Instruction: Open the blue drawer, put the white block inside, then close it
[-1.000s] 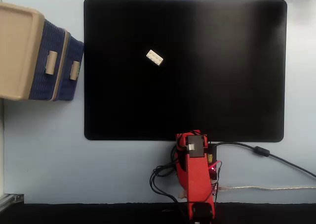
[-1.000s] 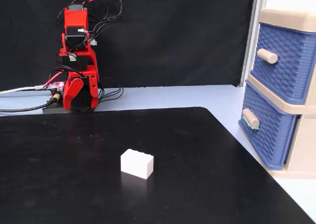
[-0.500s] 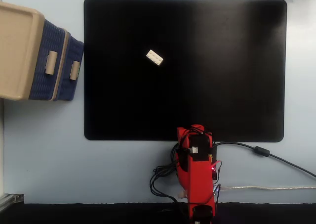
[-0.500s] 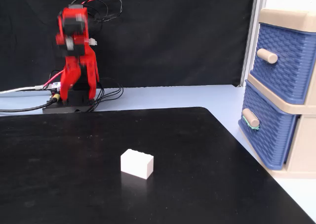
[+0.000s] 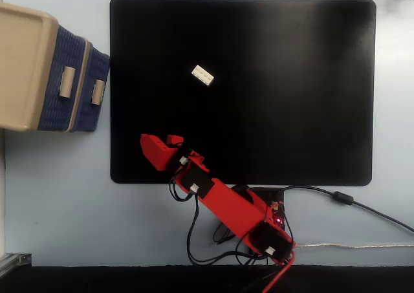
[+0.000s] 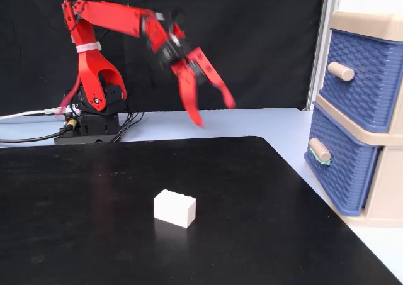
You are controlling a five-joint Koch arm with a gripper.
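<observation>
The white block (image 5: 202,75) (image 6: 174,208) lies alone on the black mat (image 5: 291,79) (image 6: 75,190). The blue drawer (image 5: 99,65) (image 6: 343,168) is the lower one in the beige cabinet (image 5: 22,66) (image 6: 384,26), and it is closed, with a small beige handle (image 6: 319,150). My red gripper (image 5: 155,141) (image 6: 214,113) is open and empty, blurred by motion. It hangs in the air over the mat's near corner, well short of both the block and the drawer.
The upper blue drawer (image 5: 65,50) (image 6: 365,77) is closed too. The arm's base (image 6: 94,118) and its cables (image 5: 349,199) sit off the mat's edge. The cabinet stands off the mat on the pale blue table (image 5: 58,196).
The arm has unfolded from its tucked rest pose and swung out toward the cabinet side. The gripper now hangs open over the mat's corner. The block and both drawers have not moved.
</observation>
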